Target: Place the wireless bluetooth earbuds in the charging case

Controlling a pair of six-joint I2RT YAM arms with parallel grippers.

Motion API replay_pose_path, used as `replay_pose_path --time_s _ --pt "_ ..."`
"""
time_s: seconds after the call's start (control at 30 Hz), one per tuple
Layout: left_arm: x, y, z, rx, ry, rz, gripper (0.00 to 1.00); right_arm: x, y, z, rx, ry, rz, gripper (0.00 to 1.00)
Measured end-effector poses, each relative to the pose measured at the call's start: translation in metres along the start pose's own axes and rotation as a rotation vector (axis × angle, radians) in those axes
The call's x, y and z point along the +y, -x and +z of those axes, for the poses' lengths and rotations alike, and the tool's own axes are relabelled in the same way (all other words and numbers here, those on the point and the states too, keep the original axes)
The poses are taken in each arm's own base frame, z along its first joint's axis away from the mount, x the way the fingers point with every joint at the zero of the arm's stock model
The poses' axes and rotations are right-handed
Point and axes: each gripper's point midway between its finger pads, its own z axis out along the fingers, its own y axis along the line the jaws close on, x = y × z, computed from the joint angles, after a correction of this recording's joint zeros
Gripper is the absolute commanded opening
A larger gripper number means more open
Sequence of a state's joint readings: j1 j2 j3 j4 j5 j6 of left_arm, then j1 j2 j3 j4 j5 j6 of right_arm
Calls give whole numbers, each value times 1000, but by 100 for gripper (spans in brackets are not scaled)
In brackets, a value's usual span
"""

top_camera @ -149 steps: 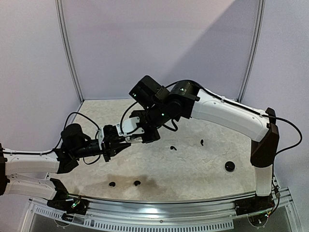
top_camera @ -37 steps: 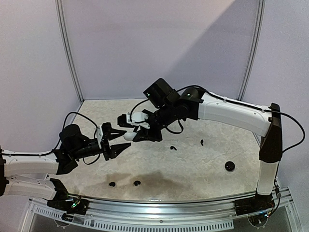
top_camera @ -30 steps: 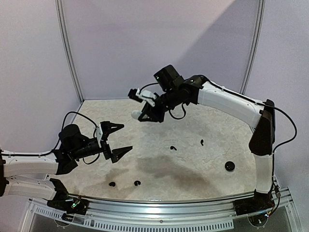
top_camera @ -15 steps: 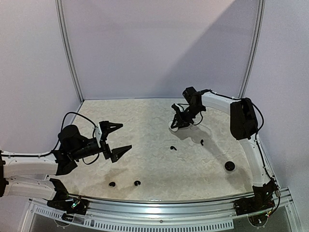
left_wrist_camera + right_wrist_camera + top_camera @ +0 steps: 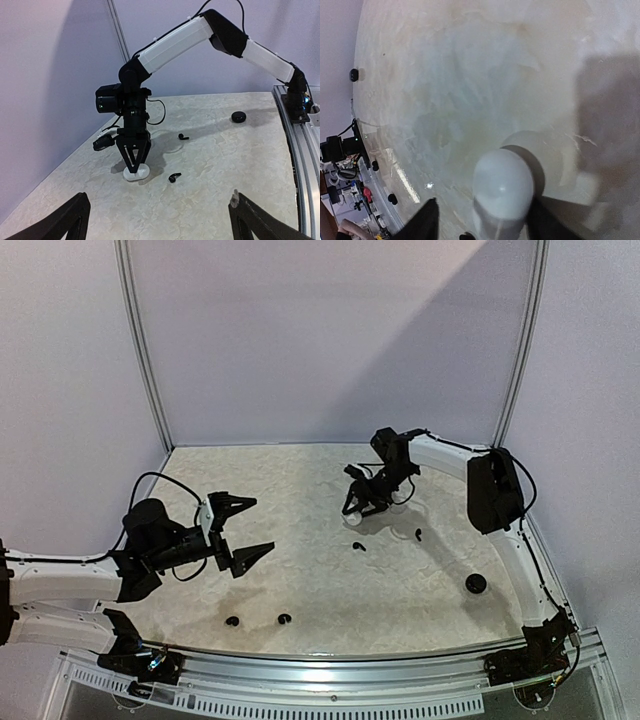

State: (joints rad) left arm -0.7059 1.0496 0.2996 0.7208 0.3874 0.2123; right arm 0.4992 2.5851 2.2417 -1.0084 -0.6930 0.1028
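Note:
A rounded white charging case (image 5: 502,182) lies on the table, also showing in the left wrist view (image 5: 136,173) and from above (image 5: 356,522). My right gripper (image 5: 484,201) slants down over it, open, with its fingers apart from the case on either side (image 5: 358,510). Black earbuds lie loose on the table: one (image 5: 358,545) just in front of the case, one (image 5: 418,534) to its right, and two (image 5: 232,621) (image 5: 284,619) near the front edge. My left gripper (image 5: 258,524) hovers wide open and empty at the left (image 5: 159,200).
A round black case (image 5: 476,584) sits at the right, also in the left wrist view (image 5: 238,117). Walls close in the back and sides. A metal rail (image 5: 330,665) runs along the front edge.
The right arm carried the white case from beside the left gripper to the back right, lowered it onto the table and opened its jaws. The left arm stayed still.

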Motion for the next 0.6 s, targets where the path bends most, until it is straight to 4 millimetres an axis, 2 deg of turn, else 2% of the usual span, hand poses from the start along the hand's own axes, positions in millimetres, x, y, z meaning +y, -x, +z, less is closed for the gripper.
replay_pose_path --time_s 0.03,0.07,0.13,0.37,0.5,0.6 --pt "0 0 0 0 -1 0 99 2 2 -2 -8 -2 -6 97" --pt "0 -1 0 2 -1 -1 99 4 5 -5 -21 -9 -15 99" --pt "0 -1 0 3 -1 -1 99 6 12 -13 -52 -57 -48 99" --pt "1 -1 0 5 4 -2 99 -9 25 -31 -120 -206 -98 99" --pt "5 -10 1 46 30 -4 99 2 35 -69 -237 -302 -171 99" --pt "12 -23 4 148 47 30 99 23 35 -117 -397 -377 -265 99"
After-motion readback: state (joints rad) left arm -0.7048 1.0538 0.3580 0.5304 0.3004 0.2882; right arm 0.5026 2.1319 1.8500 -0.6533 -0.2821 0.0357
